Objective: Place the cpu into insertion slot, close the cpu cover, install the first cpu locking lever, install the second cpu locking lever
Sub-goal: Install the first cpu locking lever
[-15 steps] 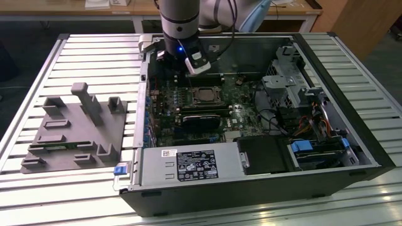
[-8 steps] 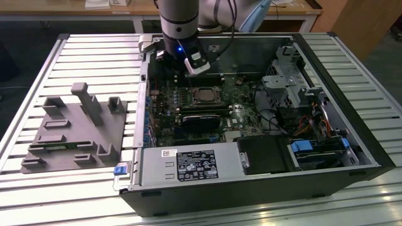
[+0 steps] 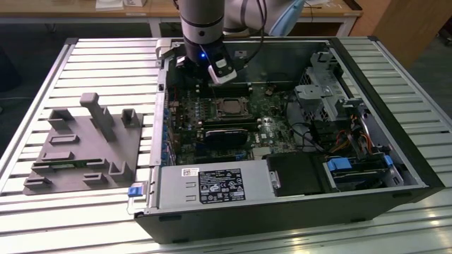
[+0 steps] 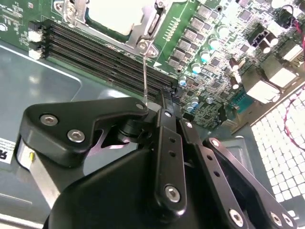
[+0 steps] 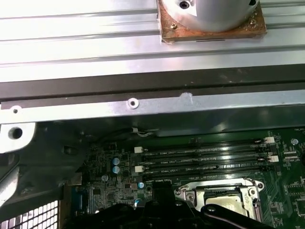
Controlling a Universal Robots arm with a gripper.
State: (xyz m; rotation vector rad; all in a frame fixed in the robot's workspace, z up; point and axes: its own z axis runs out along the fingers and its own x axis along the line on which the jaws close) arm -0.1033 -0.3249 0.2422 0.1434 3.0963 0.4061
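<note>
**End effector at a locking lever, cpu seated under its cover**

In the second wrist view the cpu (image 4: 114,14) lies in the slot (image 3: 227,108) with the cover (image 4: 147,26) down over its edges, which keeps the chip from shifting. A thin wire lever (image 4: 145,76) runs from the socket corner to the end effector (image 4: 151,110). The fingers look pressed together at the lever's free end, but I cannot tell whether they pinch it or push it. The lever stands clear of the motherboard (image 4: 190,28), apparently not latched.

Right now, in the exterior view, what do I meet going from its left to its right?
A grey moulded fixture plate with upright posts → small blue plastic latch → small square grey-brown cpu → silvery metal drive cage.
</note>
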